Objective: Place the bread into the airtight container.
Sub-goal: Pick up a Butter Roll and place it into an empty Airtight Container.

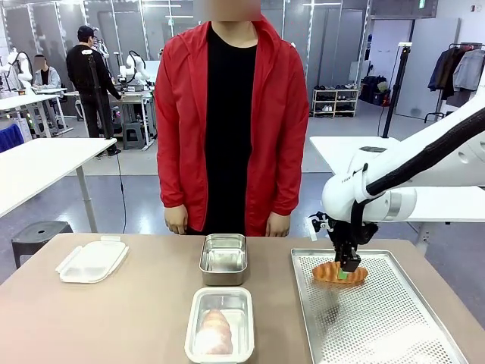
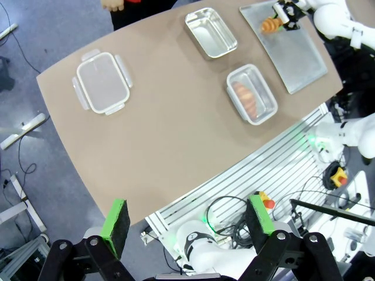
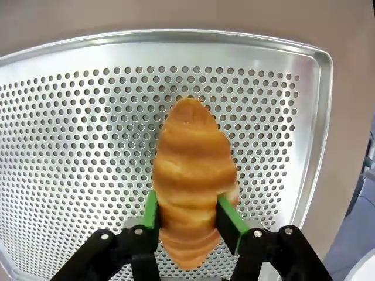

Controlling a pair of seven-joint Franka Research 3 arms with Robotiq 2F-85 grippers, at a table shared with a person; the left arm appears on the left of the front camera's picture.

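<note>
A golden bread (image 1: 339, 273) (image 3: 190, 170) lies at the far end of the perforated metal tray (image 1: 379, 326) (image 3: 70, 117) on the table's right. My right gripper (image 1: 347, 271) (image 3: 187, 211) points down over it, its green pads pressing both sides of the loaf, shut on it. The airtight container (image 1: 195, 318) (image 2: 231, 79), clear-walled, sits at the near middle with another bread (image 1: 214, 330) (image 2: 245, 96) inside. My left gripper (image 2: 186, 219) hangs open high above the table's left side, holding nothing.
An empty steel container (image 1: 223, 258) (image 2: 211, 32) stands at the far middle. A white clip lid (image 1: 92, 260) (image 2: 102, 82) lies at the far left. A person in a red jacket (image 1: 227, 114) stands at the far edge, hands down.
</note>
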